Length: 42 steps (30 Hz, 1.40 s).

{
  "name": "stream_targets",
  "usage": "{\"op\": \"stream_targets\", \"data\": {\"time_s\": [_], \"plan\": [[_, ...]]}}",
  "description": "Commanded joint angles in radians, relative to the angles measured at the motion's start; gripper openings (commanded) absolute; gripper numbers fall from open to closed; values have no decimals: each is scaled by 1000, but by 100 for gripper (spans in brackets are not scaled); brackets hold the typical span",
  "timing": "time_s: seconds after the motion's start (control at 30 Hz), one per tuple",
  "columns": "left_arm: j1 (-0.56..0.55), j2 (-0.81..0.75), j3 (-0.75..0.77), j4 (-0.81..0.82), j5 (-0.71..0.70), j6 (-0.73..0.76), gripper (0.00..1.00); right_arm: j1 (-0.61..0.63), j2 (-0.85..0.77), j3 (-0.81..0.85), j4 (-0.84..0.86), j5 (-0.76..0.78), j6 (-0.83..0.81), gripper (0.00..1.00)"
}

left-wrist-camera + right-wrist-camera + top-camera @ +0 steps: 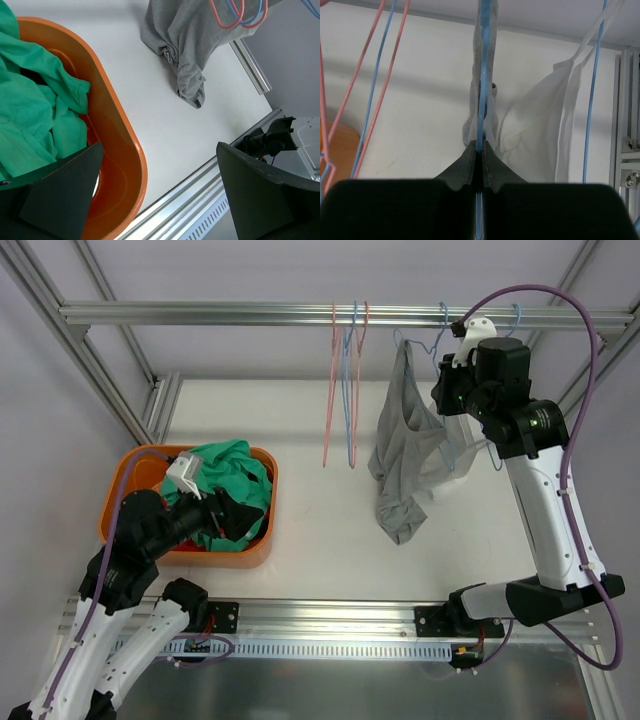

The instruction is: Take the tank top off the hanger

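The grey tank top (405, 445) hangs from a blue hanger (441, 322) on the rail, and its lower end bunches on the white table. My right gripper (449, 392) is up beside the top's shoulder. In the right wrist view it (480, 148) is shut on the blue hanger wire (481, 60), with a grey strap (489, 95) wrapped round the wire just beyond the fingertips. My left gripper (225, 510) is open and empty over the orange basket; in the left wrist view (159, 150) the tank top (187, 45) lies far ahead.
An orange basket (262, 545) at the left holds green clothes (235, 475). Empty pink and blue hangers (345, 390) hang on the rail (200, 313). A white garment (540, 140) hangs on another blue hanger (596, 100) to the right. Aluminium frame posts stand at both sides.
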Motion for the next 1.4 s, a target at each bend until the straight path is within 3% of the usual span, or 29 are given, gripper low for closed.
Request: {"op": "stream_targets", "data": {"time_s": [0.0,0.23,0.4,0.57,0.7,0.83,0.87,1.1,1.27,1.37], "plan": [[-2,64,85,23,38,43,99,-4,-52,51,58,-17,49,1],[-2,151,199,46,83,63,99,-5,-91,110,72,-21,46,0],[-4,199,238,129,195,62,99,-4,-128,101,77,-21,38,0],[-37,249,324,237,265,55,99,-4,-242,-17,43,-69,84,0],[-99,358,453,313,270,69,99,-5,-421,-135,-11,-167,104,0],[-221,504,557,360,160,109,99,-4,-565,-246,-44,-227,116,0],[-300,538,577,368,132,127,99,-4,-587,-266,-58,-243,116,0],[-635,890,821,391,-196,356,99,-5,-723,-203,-243,-302,113,0],[-675,1052,936,406,-268,404,97,-4,-751,-107,-368,-354,112,0],[-675,1111,967,420,-322,411,86,-4,-756,-70,-423,-317,98,0]]}}
